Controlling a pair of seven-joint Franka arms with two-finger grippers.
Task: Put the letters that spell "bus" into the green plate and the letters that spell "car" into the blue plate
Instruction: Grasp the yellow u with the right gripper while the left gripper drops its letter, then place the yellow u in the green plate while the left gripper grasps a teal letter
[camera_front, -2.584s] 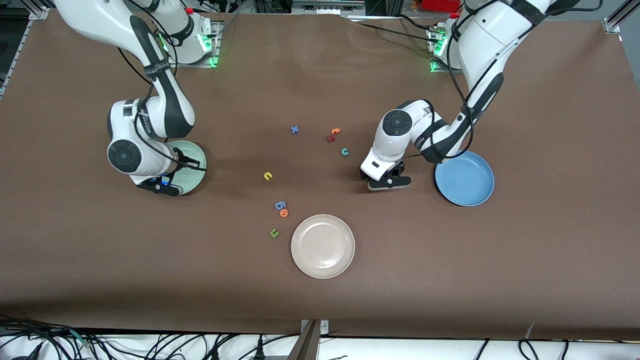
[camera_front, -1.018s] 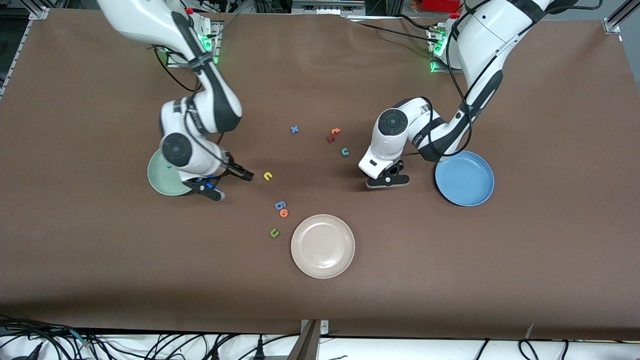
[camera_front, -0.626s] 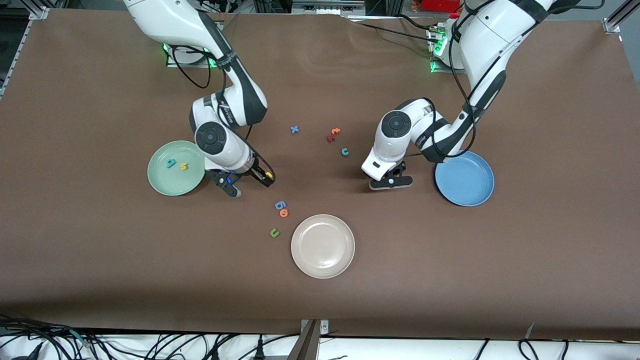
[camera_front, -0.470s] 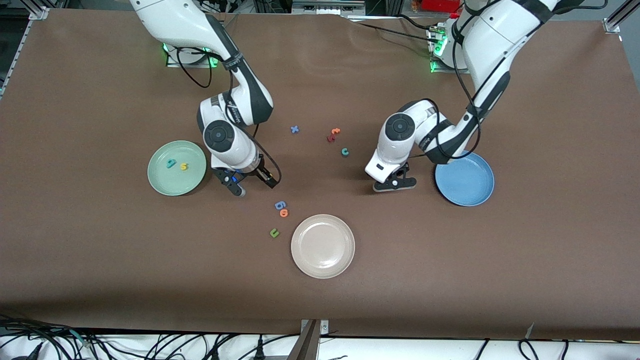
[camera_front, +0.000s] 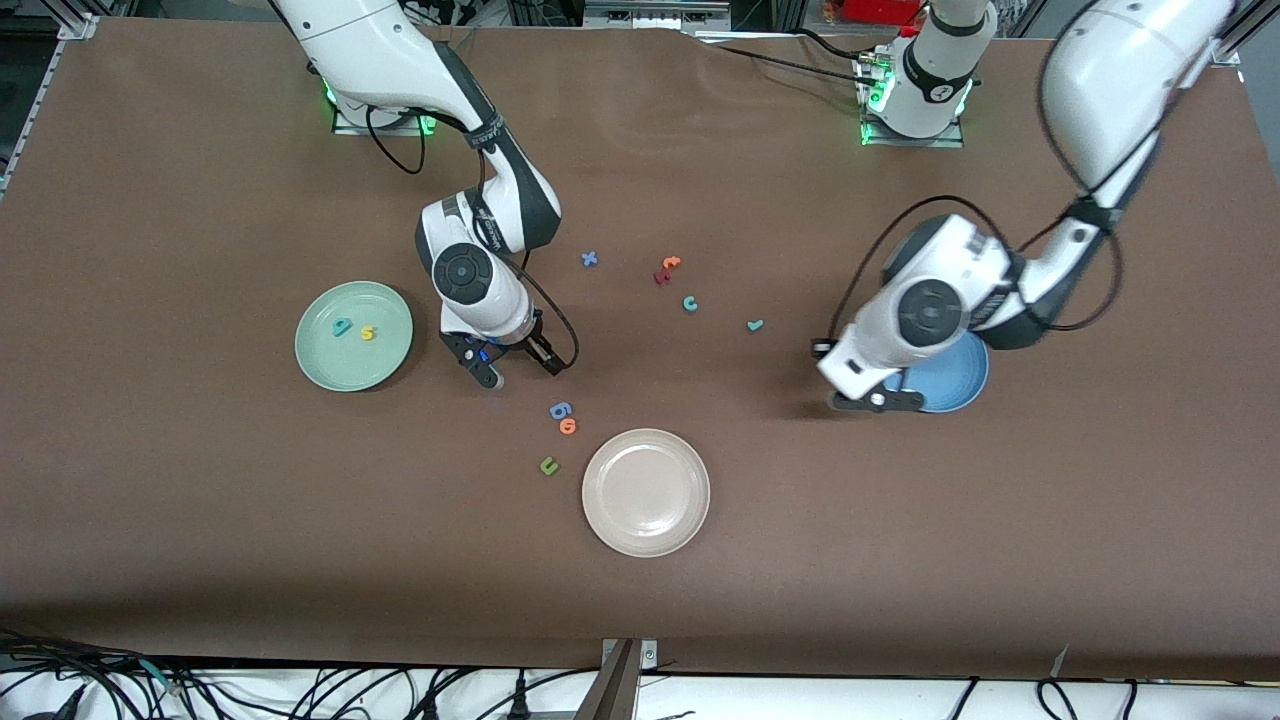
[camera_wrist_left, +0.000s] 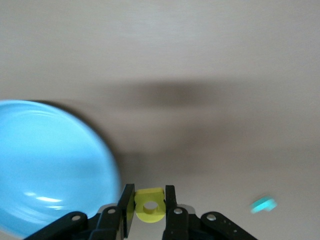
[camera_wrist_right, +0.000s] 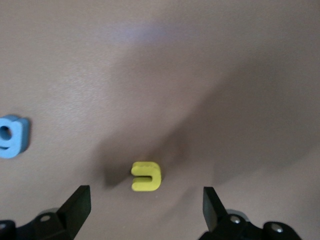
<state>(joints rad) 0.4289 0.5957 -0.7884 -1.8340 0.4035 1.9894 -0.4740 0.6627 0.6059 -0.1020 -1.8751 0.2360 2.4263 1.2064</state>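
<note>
Brown table; left gripper fingers grasp yellow "a"; right gripper fingers released.

A robotics laboratory test bench. Indicated by two white robot arms bolted to metal base plates with green status lights, both at the edge of a table farthest from the front camera and covered edge to edge in a brown sheet. Aluminium framing rails at the table corners beside those bases. Bundled black cables along the table edge nearest the front camera, around a metal bracket.
</note>
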